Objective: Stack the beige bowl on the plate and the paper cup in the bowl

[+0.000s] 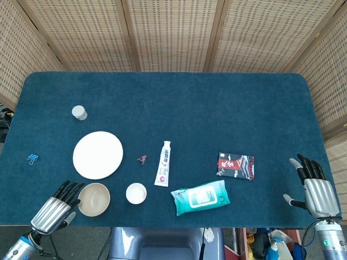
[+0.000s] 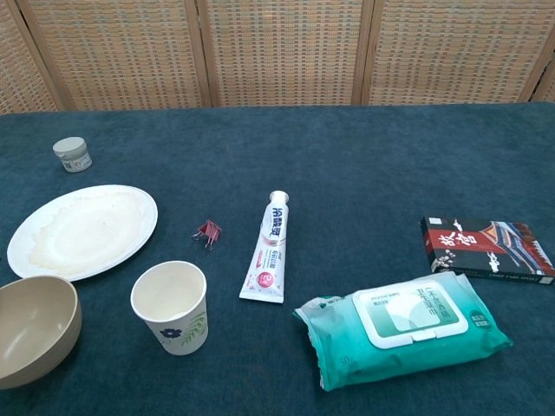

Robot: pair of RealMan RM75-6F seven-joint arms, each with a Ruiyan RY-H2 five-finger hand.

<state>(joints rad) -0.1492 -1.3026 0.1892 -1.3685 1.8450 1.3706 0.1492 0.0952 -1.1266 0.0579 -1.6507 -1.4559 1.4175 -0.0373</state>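
Left hand (image 1: 53, 212) low at near-left table edge, fingers spread, holding nothing, fingertips just beside rim of beige bowl (image 1: 94, 199); contact not certain from head view, hand absent from chest view. Right hand (image 1: 315, 186) far off at right edge, fingers apart, empty, well apart from everything.

Bowl upright on blue cloth, just near side of plate (image 1: 98, 155), not on it. Paper cup (image 1: 136, 193) upright just right of bowl, mouth up, untouched.

Step in hand, by judgement: getting hold of bowl.
- Take rim on left side, thumb inside or under, fingers outside; wall smooth and curved, likely to slip from a shallow pinch.
- Lift clear before carrying, short move away toward plate centre.
- Keep clear of cup alongside; light, easily tipped.
- Set down level, centred, so cup sits flat inside later.

Red clip (image 1: 142, 159) and toothpaste tube (image 1: 163, 163) right of plate, out of path.
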